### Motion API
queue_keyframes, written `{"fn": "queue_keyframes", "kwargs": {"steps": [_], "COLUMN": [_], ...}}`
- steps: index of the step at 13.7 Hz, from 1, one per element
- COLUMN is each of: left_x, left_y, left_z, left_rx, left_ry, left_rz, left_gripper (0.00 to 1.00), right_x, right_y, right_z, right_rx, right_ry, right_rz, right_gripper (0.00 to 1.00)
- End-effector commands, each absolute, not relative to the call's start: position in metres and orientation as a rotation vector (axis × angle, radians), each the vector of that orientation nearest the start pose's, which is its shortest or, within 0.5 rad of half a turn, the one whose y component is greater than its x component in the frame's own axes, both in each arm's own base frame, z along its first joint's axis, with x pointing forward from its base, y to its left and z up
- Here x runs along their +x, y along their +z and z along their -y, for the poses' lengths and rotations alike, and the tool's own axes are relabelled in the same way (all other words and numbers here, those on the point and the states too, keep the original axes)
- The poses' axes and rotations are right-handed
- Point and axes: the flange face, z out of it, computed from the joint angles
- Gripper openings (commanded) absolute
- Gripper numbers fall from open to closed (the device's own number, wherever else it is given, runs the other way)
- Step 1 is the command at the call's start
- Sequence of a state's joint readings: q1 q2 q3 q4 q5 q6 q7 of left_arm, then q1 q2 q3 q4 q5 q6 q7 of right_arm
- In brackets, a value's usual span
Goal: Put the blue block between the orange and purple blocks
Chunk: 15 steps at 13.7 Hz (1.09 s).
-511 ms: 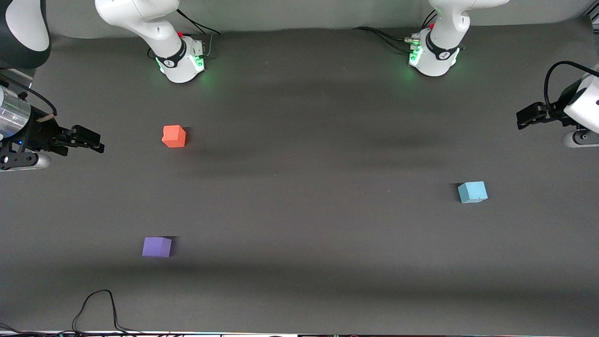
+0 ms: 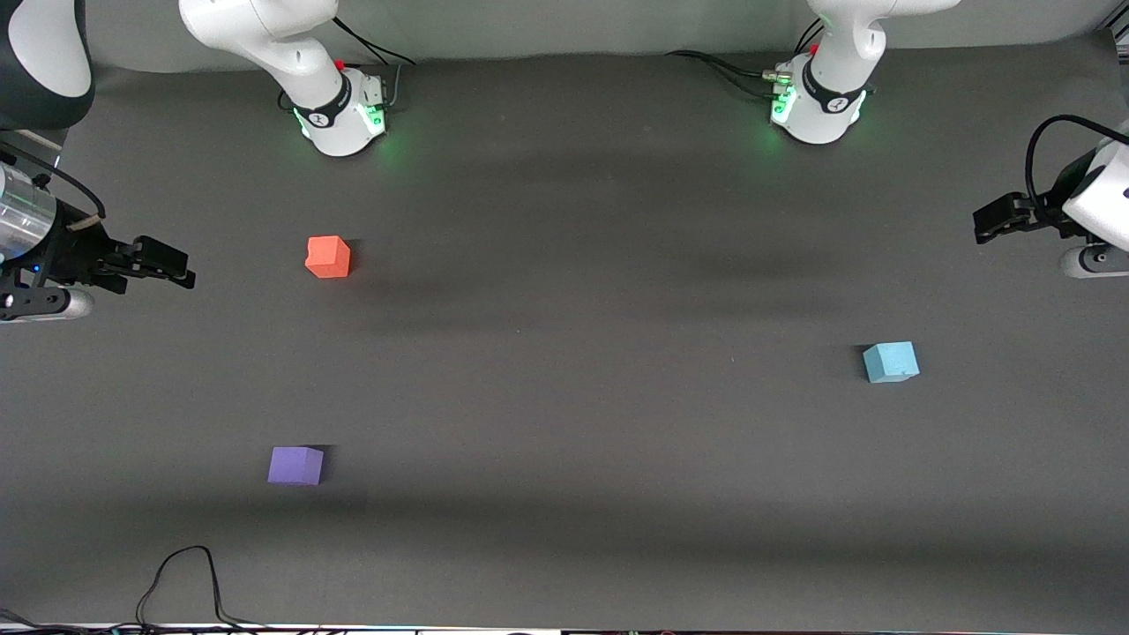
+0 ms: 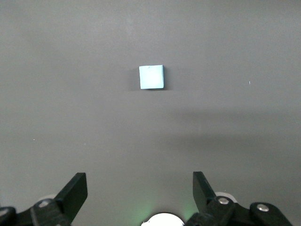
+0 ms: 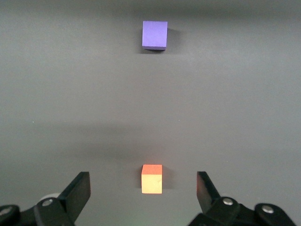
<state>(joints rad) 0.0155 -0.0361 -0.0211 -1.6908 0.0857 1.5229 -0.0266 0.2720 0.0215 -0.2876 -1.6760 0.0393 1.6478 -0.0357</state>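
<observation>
The light blue block (image 2: pixel 891 362) sits on the dark table toward the left arm's end; it also shows in the left wrist view (image 3: pixel 151 76). The orange block (image 2: pixel 328 257) and the purple block (image 2: pixel 295 465) sit toward the right arm's end, the purple one nearer the front camera. Both show in the right wrist view, orange (image 4: pixel 152 179) and purple (image 4: pixel 154 35). My left gripper (image 2: pixel 982 224) hangs open and empty at its end of the table, well apart from the blue block. My right gripper (image 2: pixel 176 265) hangs open and empty beside the orange block, apart from it.
The two arm bases (image 2: pixel 340 115) (image 2: pixel 816 106) stand along the table's edge farthest from the front camera. A black cable (image 2: pixel 185 578) loops on the table at the edge nearest that camera, near the purple block.
</observation>
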Motion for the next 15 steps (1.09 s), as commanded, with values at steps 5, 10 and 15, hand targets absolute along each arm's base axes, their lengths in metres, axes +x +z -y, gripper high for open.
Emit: {"fn": "queue_keyframes", "kwargs": {"steps": [5, 10, 15], "left_x": [0.53, 0.544, 0.576], "left_y": [0.546, 0.442, 0.324], "left_z": [-0.009, -0.028, -0.046], "left_rx": [-3.052, -3.067, -3.079], "left_ry": [0.269, 0.216, 0.194], "left_rz": [0.006, 0.042, 0.074], "left_gripper": [1.0, 1.0, 1.0], "right_x": [0.564, 0.566, 0.571], "right_y": [0.573, 0.572, 0.562], "right_z": [0.004, 0.001, 0.003], "right_rx": [-3.129, -3.13, -3.135], "right_ry": [0.049, 0.046, 0.05], "right_rz": [0.04, 0.045, 0.038], "right_gripper": [1.0, 1.0, 1.0]}}
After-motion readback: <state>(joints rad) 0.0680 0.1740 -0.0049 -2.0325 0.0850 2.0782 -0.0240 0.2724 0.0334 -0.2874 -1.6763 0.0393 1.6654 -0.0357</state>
